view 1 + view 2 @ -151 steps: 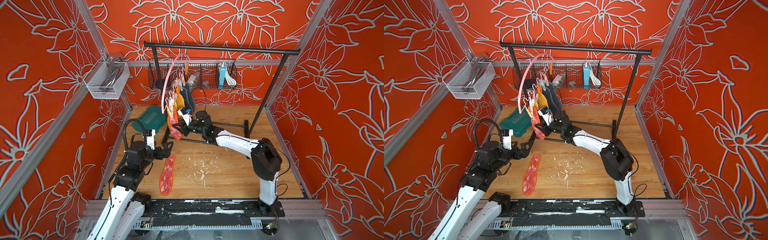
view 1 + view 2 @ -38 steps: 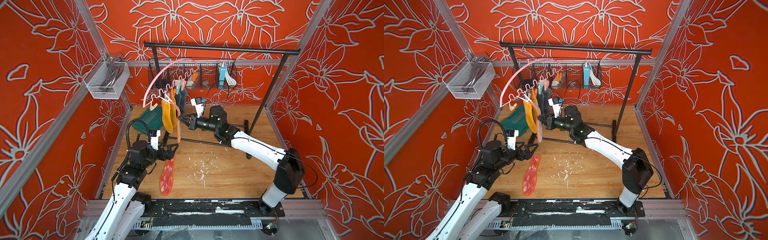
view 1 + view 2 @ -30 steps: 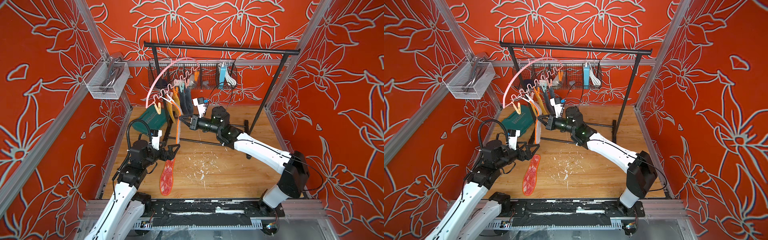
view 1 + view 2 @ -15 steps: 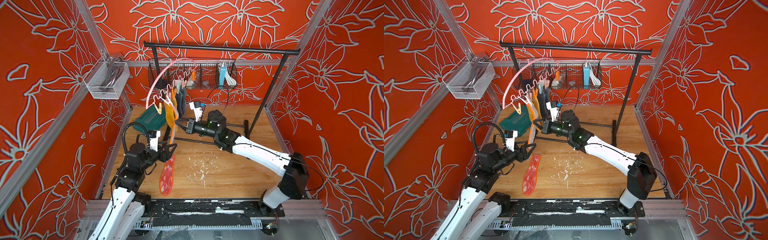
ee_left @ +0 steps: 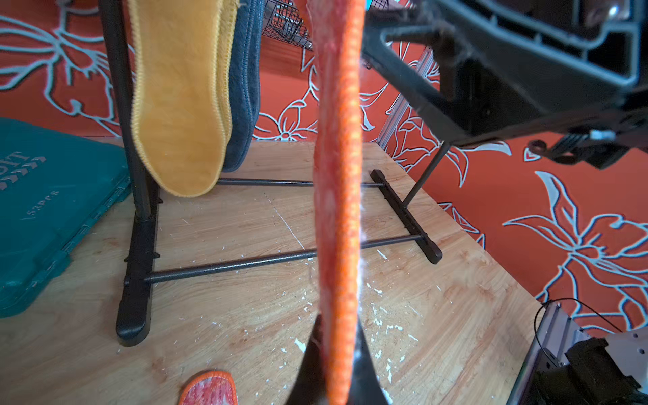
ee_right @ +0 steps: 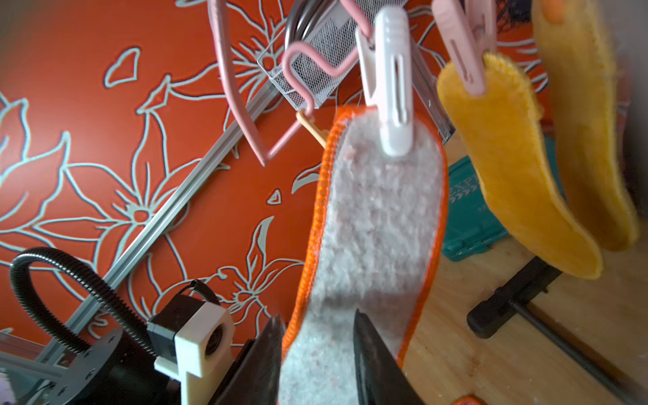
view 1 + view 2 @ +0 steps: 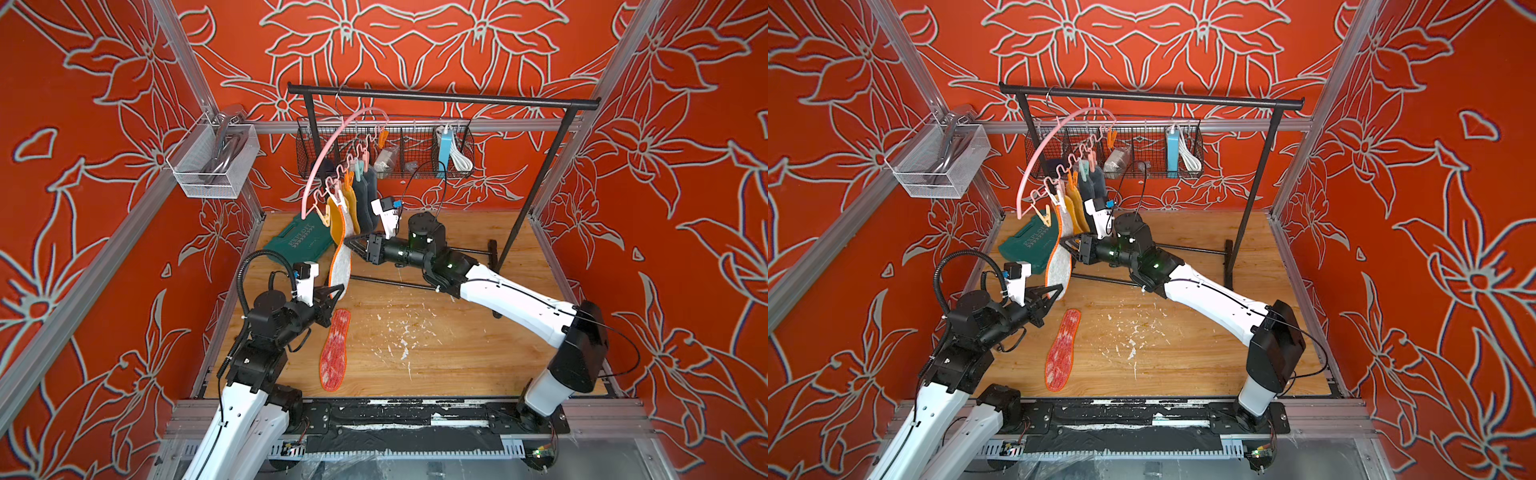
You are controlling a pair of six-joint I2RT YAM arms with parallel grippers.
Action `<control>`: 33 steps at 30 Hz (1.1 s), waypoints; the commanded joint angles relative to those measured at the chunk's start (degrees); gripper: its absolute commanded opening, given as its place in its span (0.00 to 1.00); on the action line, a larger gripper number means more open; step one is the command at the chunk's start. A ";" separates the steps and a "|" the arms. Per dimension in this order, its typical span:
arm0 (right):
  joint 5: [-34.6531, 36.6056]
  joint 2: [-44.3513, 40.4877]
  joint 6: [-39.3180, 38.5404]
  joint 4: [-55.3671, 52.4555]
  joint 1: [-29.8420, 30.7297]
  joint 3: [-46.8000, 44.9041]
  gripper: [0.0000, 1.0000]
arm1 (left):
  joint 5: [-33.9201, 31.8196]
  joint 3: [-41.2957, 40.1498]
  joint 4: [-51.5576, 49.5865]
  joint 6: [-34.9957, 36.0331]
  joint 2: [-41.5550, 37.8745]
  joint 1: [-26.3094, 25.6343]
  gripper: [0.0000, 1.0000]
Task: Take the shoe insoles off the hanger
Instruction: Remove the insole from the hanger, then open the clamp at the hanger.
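The pink arched plastic hanger hangs by its metal hook from the left end of the black metal garment rack. It is tilted over the back left corner of the wooden table, low end toward the left wall. Five insoles hang from its pegs.

Lowest is a foot-shaped felt insole with an orange stitched rim. Its fuzzy grey-white back faces the right wrist camera and its mottled red face shows edge-on in the left wrist view. A white plastic peg bites its top end. Next along are two mustard yellow insoles, then two dark grey insoles, all hanging close together.

The left gripper is clamped on the bottom end of the orange-rimmed insole, a black finger on each face. The right gripper sits level with that insole's middle. Its fingers stand apart on the grey-white back side of the insole's waist; whether they touch it I cannot tell.

A matching red-white mottled insole lies flat, face up, near the table's front left corner. A green plastic tool case lies by the back left edge.
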 commanded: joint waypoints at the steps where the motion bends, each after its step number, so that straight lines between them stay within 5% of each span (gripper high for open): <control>1: 2.79 1.43 -10.67 -6.97 -1.06 4.77 0.46 | -0.24 -0.16 1.62 0.88 -0.13 0.26 0.00; 8: 9.95 4.51 -20.97 -13.35 -1.47 12.77 0.62 | -0.31 0.13 1.30 0.80 0.75 0.18 0.00; 13: 11.25 8.30 -22.88 -15.91 -1.52 19.22 0.61 | -2.02 1.41 -0.33 1.49 2.99 -1.52 0.00; 23: 15.08 17.23 -25.96 -21.51 -1.50 31.29 0.61 | -17.01 5.26 -8.27 3.59 5.24 -9.30 0.00; 33: 13.37 26.34 -24.11 -26.39 -1.47 45.18 0.59 | -19.99 5.53 -9.27 5.60 4.45 -12.69 0.00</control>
